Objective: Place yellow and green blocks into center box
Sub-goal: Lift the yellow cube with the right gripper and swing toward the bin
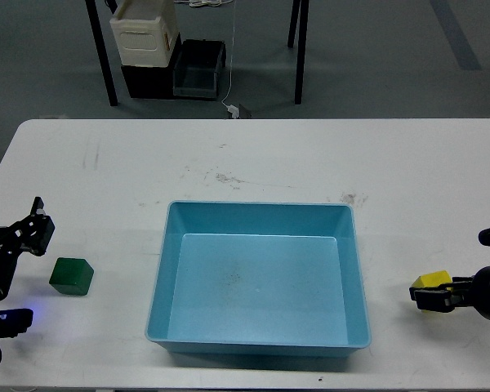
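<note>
The yellow block (pixel 431 281) lies on the white table right of the blue box (pixel 260 343). My right gripper (pixel 429 296) is low and right against the block. Its fingers cover the block's middle, so only the top and a sliver below show. I cannot tell whether the fingers are closed on it. The green block (pixel 72 276) lies left of the box. My left gripper (pixel 36 226) hovers up and to the left of it, apart from it, and looks open and empty. The box is empty.
The white table (pixel 253 155) stretches behind the box with faint scuff marks. Beyond its far edge stand black table legs, a cream container (pixel 144 33) and dark bins (pixel 198 69) on the floor.
</note>
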Tool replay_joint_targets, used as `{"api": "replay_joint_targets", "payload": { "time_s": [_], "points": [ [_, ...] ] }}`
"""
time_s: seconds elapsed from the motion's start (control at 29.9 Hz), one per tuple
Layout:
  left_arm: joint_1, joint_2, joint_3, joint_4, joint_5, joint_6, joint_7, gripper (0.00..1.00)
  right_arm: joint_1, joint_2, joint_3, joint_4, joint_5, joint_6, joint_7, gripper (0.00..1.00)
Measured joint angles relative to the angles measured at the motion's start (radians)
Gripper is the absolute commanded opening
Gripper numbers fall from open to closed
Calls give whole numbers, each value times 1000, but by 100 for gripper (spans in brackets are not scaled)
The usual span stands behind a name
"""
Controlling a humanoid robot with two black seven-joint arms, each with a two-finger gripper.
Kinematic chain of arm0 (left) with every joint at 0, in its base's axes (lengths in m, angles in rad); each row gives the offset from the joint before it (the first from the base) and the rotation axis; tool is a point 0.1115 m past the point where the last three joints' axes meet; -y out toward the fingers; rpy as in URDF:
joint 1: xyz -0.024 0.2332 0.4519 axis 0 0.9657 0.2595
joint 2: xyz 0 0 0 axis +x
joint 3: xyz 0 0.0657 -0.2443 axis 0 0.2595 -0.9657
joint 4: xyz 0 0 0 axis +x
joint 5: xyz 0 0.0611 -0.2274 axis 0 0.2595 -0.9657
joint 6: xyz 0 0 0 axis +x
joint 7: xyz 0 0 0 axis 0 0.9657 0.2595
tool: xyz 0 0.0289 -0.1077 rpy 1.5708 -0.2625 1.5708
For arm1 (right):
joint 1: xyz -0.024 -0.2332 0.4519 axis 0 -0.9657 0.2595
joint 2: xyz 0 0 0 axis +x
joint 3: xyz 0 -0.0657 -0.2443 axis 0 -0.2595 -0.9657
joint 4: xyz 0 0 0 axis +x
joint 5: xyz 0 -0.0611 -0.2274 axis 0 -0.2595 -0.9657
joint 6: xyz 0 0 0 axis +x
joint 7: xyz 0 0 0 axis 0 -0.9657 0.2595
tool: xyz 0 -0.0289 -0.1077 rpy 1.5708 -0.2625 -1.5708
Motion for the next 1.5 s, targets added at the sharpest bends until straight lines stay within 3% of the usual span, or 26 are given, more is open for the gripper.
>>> {"api": "replay_joint_targets", "payload": {
  "time_s": [0.27,0.3,0.37,0.47,0.67,1.07,1.17,1.3,1.5],
  "points": [
    [4,0,0,2,0,0,0,100,-3,1,-28,0,-1,0,5,41],
    [5,0,0,3,0,0,0,100,-3,1,-29,0,-1,0,5,36],
    [6,0,0,4,0,0,0,100,-3,1,-30,0,-1,0,6,13],
    [6,0,0,4,0,0,0,100,-3,1,-25,-3,0,0,4,0],
    [6,0,0,4,0,0,0,100,-1,-1,78,-62,4,0,2,0],
    [7,1,0,4,0,0,0,100,34,20,523,-239,10,-12,35,0],
    [6,1,0,3,0,0,0,100,82,19,544,-246,4,-13,117,0],
    [6,2,0,3,2,0,0,100,152,11,546,-247,-33,-13,278,0],
    [6,2,0,3,2,0,0,100,268,-6,508,-200,-207,-11,619,1]
  ]
}}
